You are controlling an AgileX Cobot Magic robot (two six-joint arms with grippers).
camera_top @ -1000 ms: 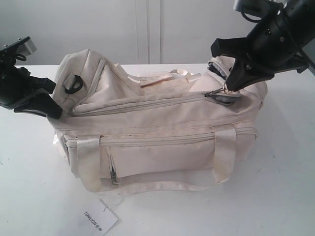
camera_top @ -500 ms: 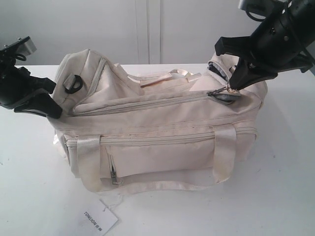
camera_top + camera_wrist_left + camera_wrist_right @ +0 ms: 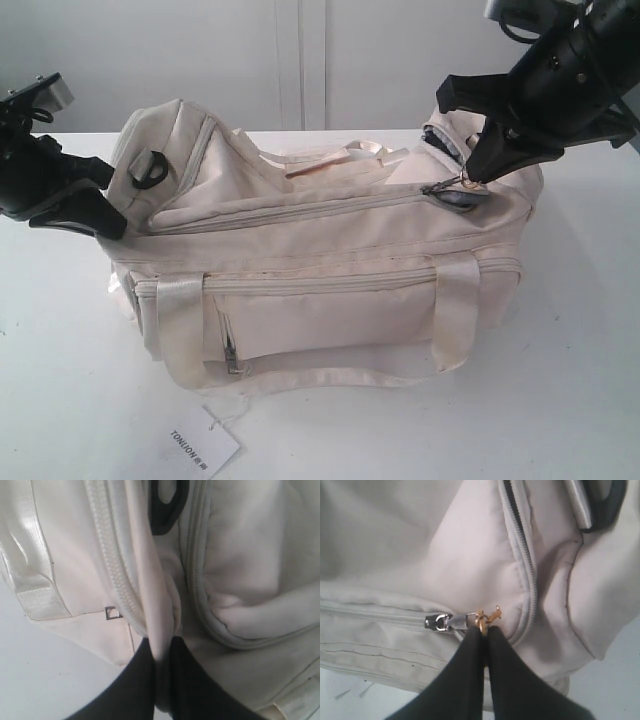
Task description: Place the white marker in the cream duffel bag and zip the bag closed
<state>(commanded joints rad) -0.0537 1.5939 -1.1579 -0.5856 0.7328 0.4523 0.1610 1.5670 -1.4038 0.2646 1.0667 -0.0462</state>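
**Zip run nearly to its end, bag braced at the other**

The white marker shows in no view; I judge it is inside the cream duffel bag [image 3: 320, 270], which fills the middle of the exterior frame. The bag's top zipper [image 3: 290, 212] looks mostly closed, with the slider [image 3: 443, 192] at centre right. The right gripper [image 3: 482, 631] pinches the metal pull ring [image 3: 481, 616], jaws nearly together, to draw it along. At far left, the left gripper [image 3: 161, 647] clamps a fabric fold [image 3: 152, 590], probably anchoring the bag against that pull.

A white tabletop [image 3: 560, 380] fills the lower part. Behind it stands a pale grey wall [image 3: 150, 50] with two thin vertical seams [image 3: 300, 60]. The light is soft and even.
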